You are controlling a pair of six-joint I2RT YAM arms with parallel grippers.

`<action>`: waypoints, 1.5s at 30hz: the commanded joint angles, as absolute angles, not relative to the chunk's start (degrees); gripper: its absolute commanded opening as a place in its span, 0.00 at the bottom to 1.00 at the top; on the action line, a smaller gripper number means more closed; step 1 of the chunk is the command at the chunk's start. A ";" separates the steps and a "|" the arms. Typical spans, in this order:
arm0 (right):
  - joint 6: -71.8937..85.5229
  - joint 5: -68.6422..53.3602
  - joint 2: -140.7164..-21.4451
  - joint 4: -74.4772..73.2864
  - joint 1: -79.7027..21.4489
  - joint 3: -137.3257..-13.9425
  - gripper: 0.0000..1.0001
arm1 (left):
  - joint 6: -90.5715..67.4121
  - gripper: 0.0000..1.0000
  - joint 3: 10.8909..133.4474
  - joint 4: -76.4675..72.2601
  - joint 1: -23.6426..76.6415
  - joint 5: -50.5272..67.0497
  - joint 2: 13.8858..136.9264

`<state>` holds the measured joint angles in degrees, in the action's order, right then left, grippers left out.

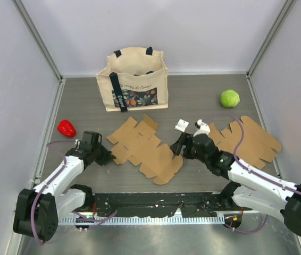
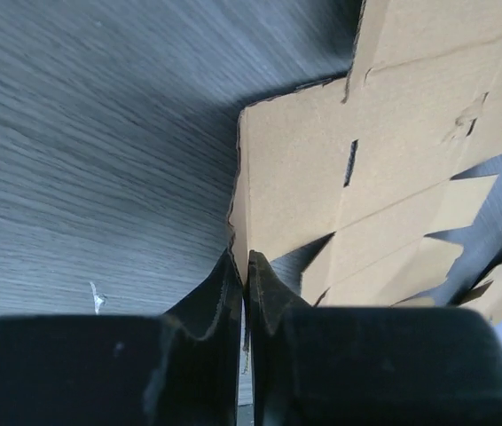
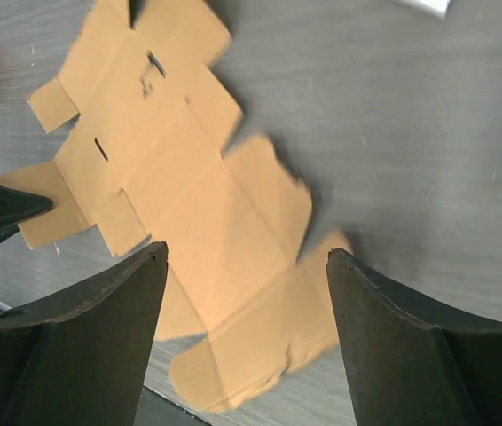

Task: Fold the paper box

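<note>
Brown card blank of the paper box [image 1: 142,149] lies flat and unfolded at the middle of the bench [image 1: 193,95], between the two arms. Left arm [image 1: 65,172]: its jaws are closed on the edge of the blank's left flap, as the left wrist view shows, probably to lift or anchor that side for a first crease. Right arm [image 1: 257,180]: its jaws stand wide apart over the blank's right end, gripping nothing; the tips are clear of the card. A second blank [image 1: 251,141] lies flat to the right, apart from the first. Tote bag [image 1: 134,79], green ball [image 1: 229,98], red object [image 1: 66,128] and small white piece [image 1: 182,125] sit away from the grip. Folding appears barely begun.
</note>
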<state>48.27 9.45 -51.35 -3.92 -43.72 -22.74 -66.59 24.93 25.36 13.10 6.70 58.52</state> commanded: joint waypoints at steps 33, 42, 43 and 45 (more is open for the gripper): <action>-29.97 -58.45 -118.63 -49.92 -23.64 -107.48 0.73 | -19.07 0.11 58.89 40.25 13.27 41.22 71.46; -32.78 -60.99 -122.69 -49.22 -23.55 -108.20 0.70 | -18.46 0.10 59.77 39.64 14.41 42.63 70.40; -33.22 -61.26 -122.87 -50.00 -23.47 -108.11 0.69 | -18.63 0.10 59.94 39.29 14.50 42.54 70.40; -36.62 -64.15 -123.31 -51.93 -23.38 -108.11 0.68 | -18.81 0.09 60.21 38.85 14.50 42.54 70.49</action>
<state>-30.92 -58.24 -123.79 -49.39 -23.29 -106.19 -19.40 57.45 40.14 14.24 40.23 71.72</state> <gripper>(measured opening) 0.695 0.098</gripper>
